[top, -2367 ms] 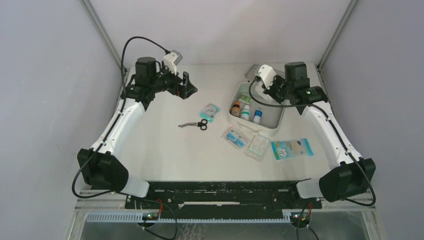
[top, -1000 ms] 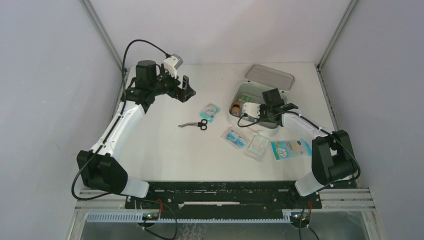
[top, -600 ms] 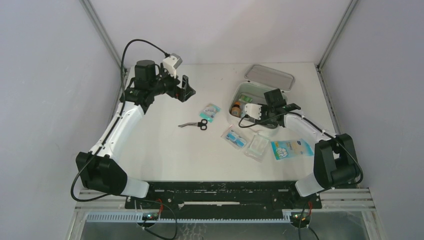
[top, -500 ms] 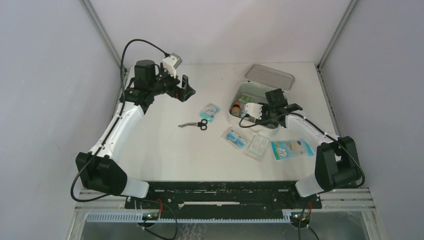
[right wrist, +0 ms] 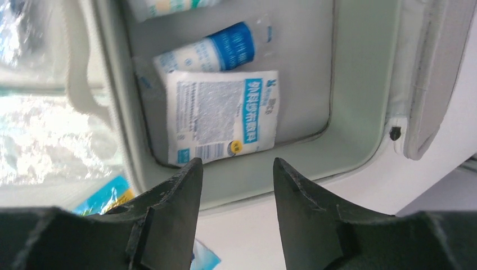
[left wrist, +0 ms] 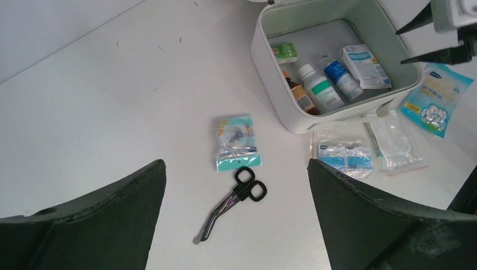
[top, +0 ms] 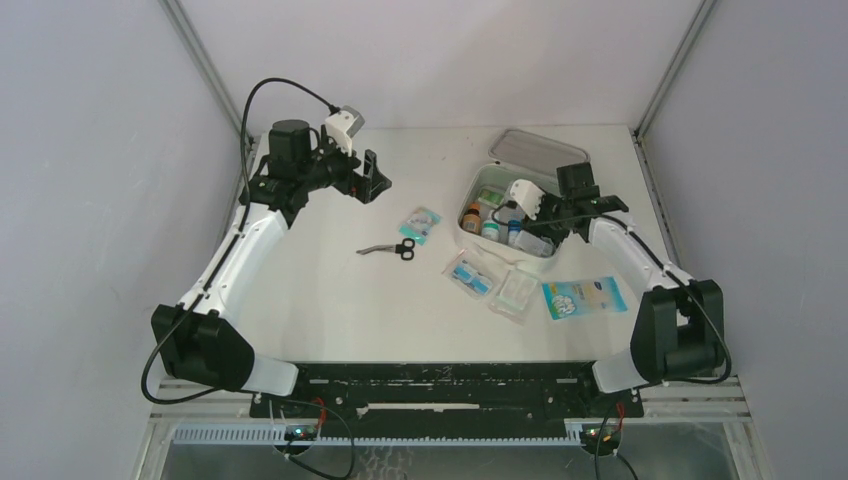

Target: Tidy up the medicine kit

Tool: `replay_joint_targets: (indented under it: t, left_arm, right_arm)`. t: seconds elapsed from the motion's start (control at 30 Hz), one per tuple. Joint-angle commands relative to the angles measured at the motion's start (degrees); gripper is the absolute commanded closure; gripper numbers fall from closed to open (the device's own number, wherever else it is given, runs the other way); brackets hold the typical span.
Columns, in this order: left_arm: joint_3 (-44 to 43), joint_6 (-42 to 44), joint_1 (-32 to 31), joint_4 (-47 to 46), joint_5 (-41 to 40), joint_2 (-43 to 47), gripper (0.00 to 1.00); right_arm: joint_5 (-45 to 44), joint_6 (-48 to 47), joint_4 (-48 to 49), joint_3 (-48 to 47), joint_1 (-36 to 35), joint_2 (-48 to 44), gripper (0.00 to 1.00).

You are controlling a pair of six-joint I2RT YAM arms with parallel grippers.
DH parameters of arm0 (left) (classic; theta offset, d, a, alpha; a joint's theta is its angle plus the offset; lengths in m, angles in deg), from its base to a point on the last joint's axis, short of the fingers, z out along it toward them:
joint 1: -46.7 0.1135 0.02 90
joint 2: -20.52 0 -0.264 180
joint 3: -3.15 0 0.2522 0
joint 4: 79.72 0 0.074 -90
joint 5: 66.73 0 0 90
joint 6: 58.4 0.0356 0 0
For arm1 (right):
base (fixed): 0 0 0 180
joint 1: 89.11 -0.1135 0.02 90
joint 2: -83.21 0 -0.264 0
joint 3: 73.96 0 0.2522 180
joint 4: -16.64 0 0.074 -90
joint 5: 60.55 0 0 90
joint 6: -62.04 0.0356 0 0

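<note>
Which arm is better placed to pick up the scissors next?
Left, probably. The left gripper is open, and its wrist view shows the scissors centred just ahead of it. The right gripper, also open, hangs over the medicine kit, farther from them.

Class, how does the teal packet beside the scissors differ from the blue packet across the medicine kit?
The teal packet is smaller, the blue packet larger. The teal packet is partly clear, the blue packet printed all over. Both lie flat on the table outside the medicine kit.
</note>
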Motion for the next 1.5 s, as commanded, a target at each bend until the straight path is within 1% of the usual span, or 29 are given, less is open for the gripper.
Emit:
replay_joint_targets:
  t: [0.0,0.13,0.33,0.6,0.87,1.17,1.27,1.47]
  left_arm:
    - [1.83,0.83,0.38,-1.91,0.69,2.31,0.0]
    - [2.13,1.16,0.35,-1.91,0.41,2.68,0.0]
    - [2.36,1.49,0.3,-1.91,0.29,3.14,0.0]
    - [2.54,1.6,0.33,-1.91,0.18,3.15,0.0]
    - [2.84,1.7,0.32,-2.09,0.19,3.27,0.0]
    - [3.23,2.13,0.3,-2.09,-0.24,3.84,0.0]
    - [3.22,2.23,0.3,-2.09,-0.38,3.94,0.0]
    - [3.41,2.63,0.3,-2.21,-1.68,4.03,0.0]
  right_arm:
    - [7.44,8.49,0.95,-5.63,2.27,5.22,0.51]
    - [11.03,12.75,1.3,-9.29,3.28,11.13,0.51]
    - [12.03,15.31,2.74,-13.0,3.4,17.3,0.51]
    - [8.01,14.39,2.33,-13.76,2.97,22.05,0.53]
    - [8.26,12.34,1.38,-12.45,3.48,22.1,0.56]
    - [9.86,13.25,-0.33,-10.51,2.38,21.95,0.57]
    - [10.28,13.76,-0.56,-8.5,2.13,20.84,0.57]
    - [11.3,15.18,-0.63,-9.1,2.3,16.55,0.52]
